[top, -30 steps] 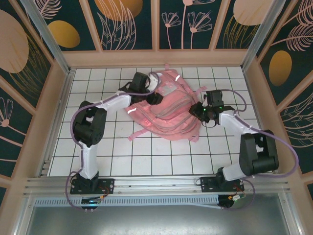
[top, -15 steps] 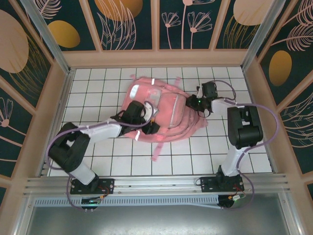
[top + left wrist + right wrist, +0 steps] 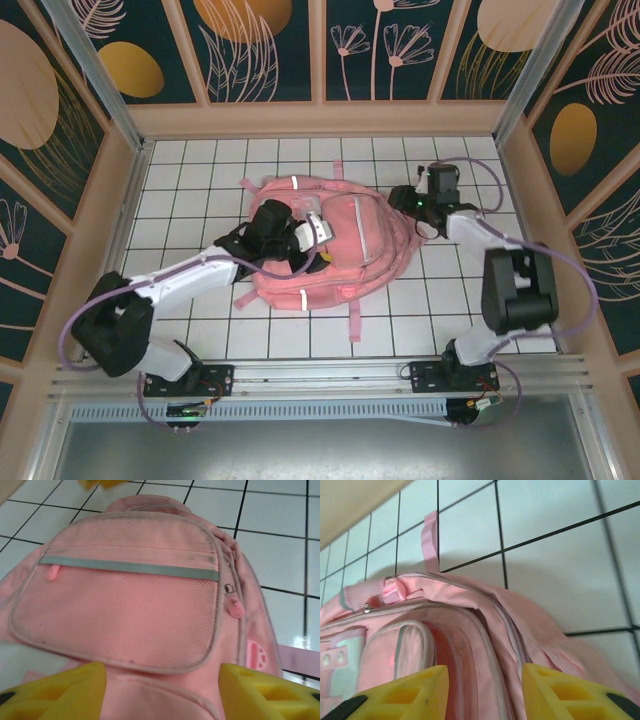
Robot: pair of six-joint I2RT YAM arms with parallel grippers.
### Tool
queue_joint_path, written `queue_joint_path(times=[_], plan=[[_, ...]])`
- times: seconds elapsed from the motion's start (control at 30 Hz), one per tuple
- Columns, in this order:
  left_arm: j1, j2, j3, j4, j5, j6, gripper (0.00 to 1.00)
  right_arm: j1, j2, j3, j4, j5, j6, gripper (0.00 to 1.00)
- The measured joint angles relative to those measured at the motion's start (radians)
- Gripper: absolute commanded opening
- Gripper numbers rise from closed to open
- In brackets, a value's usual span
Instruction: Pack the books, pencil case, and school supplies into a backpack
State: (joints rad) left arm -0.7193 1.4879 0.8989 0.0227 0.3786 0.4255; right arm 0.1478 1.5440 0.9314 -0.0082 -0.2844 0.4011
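Observation:
The pink backpack lies flat in the middle of the tiled table, front pockets up. My left gripper hovers over its left front. In the left wrist view the jaws stand open, with the mesh pocket and grey strip of the backpack just beyond. My right gripper is at the bag's far right corner. It is open, its yellow fingers straddling the folded zip edge of the backpack. Books, pencil case and school supplies are out of view.
A loose pink strap trails toward the near edge and another pokes out at the left. Wooden walls and metal posts fence in the white tiled table on three sides.
The backpack has turned and slid, now lying more squarely with a strap pointing toward me. My left gripper moved over it toward the near side; the right gripper stayed at the right corner.

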Motion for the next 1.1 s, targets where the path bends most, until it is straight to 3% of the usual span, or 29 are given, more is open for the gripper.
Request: queue_joint_path(times=[0.27,0.4,0.43,0.53,0.67,1.0,1.07,1.1], plan=[[-0.091,0.186,0.032,0.059,-0.046,0.133,0.69,0.001,-0.400,-0.263,-0.102,0.047,0.018,0.45],[-0.132,0.267,0.089,0.063,-0.099,0.165,0.66,0.081,-0.537,-0.379,-0.132,-0.002,0.064,0.41],[-0.140,0.285,0.102,0.066,-0.101,0.171,0.59,0.122,-0.563,-0.404,-0.134,-0.009,0.078,0.38],[-0.153,0.303,0.104,0.087,-0.126,0.162,0.17,0.247,-0.613,-0.464,-0.130,-0.029,0.100,0.32],[-0.157,0.304,0.104,0.102,-0.134,0.142,0.00,0.349,-0.615,-0.533,-0.093,-0.034,0.106,0.34],[-0.137,0.286,0.119,0.066,0.011,0.062,0.00,0.435,-0.455,-0.536,0.058,0.003,0.075,0.41],[-0.130,0.286,0.132,0.052,0.043,0.037,0.00,0.441,-0.425,-0.536,0.085,0.029,0.070,0.39],[-0.124,0.286,0.133,0.049,0.052,0.026,0.00,0.444,-0.412,-0.536,0.100,0.041,0.068,0.31]])
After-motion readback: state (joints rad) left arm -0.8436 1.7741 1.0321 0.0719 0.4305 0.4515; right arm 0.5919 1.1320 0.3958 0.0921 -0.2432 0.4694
